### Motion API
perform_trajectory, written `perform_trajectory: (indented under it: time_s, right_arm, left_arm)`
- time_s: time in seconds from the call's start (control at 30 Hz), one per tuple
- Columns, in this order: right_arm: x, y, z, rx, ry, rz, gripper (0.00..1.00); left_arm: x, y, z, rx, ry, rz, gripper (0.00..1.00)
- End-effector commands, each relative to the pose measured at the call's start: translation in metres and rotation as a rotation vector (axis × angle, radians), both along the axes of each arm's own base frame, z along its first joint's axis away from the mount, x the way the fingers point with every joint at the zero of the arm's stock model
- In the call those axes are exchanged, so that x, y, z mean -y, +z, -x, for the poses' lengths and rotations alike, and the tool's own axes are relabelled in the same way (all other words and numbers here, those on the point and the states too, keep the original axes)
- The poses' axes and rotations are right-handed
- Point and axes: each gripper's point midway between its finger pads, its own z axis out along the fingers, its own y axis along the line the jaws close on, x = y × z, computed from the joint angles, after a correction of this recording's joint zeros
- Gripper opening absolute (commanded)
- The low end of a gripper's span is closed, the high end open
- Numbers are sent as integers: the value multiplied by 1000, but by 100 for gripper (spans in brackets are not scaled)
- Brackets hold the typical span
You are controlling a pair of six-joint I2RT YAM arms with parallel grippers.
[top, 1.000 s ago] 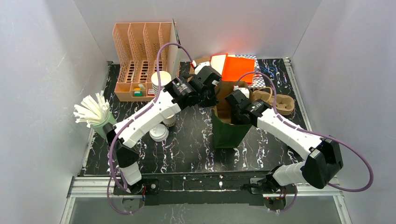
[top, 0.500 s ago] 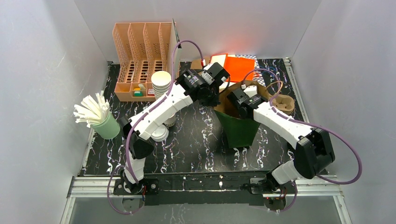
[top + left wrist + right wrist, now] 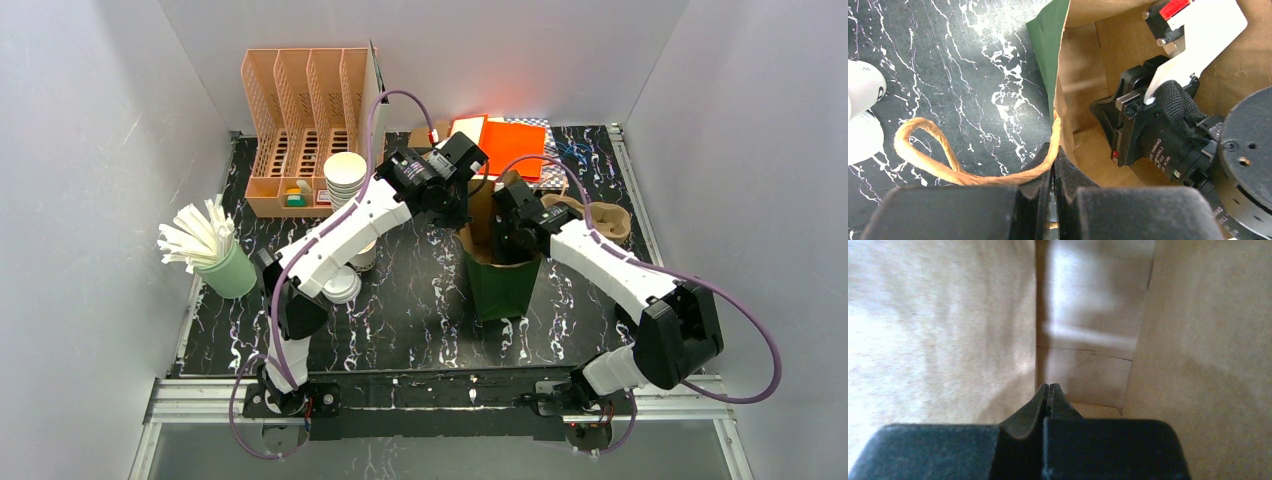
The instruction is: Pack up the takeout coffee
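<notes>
A green paper bag (image 3: pixel 503 285) with a brown inside stands open at mid table. My left gripper (image 3: pixel 458 208) is shut on the bag's left rim (image 3: pixel 1057 131), where the twine handle (image 3: pixel 923 160) is fixed. My right gripper (image 3: pixel 503 238) is down inside the bag, shut and empty, with only brown paper walls (image 3: pixel 943 325) around it (image 3: pixel 1048 387). It also shows in the left wrist view (image 3: pixel 1148 135). A single white cup (image 3: pixel 363 258) stands partly hidden under my left forearm, left of the bag.
A tall stack of white cups (image 3: pixel 345 177) stands beside a peach file rack (image 3: pixel 300 105). A loose white lid (image 3: pixel 340 288) lies near the single cup. A green cup of white straws (image 3: pixel 218 262) is at the left. An orange folder (image 3: pixel 510 147) and a brown cup carrier (image 3: pixel 603 222) lie behind the bag.
My left gripper has stayed nearly still with the bag's rim in it. The bag tilted, then stood upright. My right gripper has stayed down in the bag.
</notes>
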Motion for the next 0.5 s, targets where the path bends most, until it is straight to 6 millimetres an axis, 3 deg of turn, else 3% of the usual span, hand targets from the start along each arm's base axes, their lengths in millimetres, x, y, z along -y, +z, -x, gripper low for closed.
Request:
perform_trajectory:
  time_s: [0.0, 0.17, 0.37, 0.47]
  right_arm:
    - [-28, 52, -17, 91, 106, -128, 1]
    - [-49, 150, -26, 252, 226, -248, 9]
    - [-57, 224, -18, 336, 272, -349, 26]
    - [-60, 274, -20, 455, 296, -413, 35]
  left_arm:
    - [-8, 30, 6, 33, 5, 65, 0]
    - [-9, 34, -1, 47, 15, 73, 0]
    - [-21, 37, -13, 66, 39, 59, 0]
    - [-29, 43, -22, 93, 59, 66, 0]
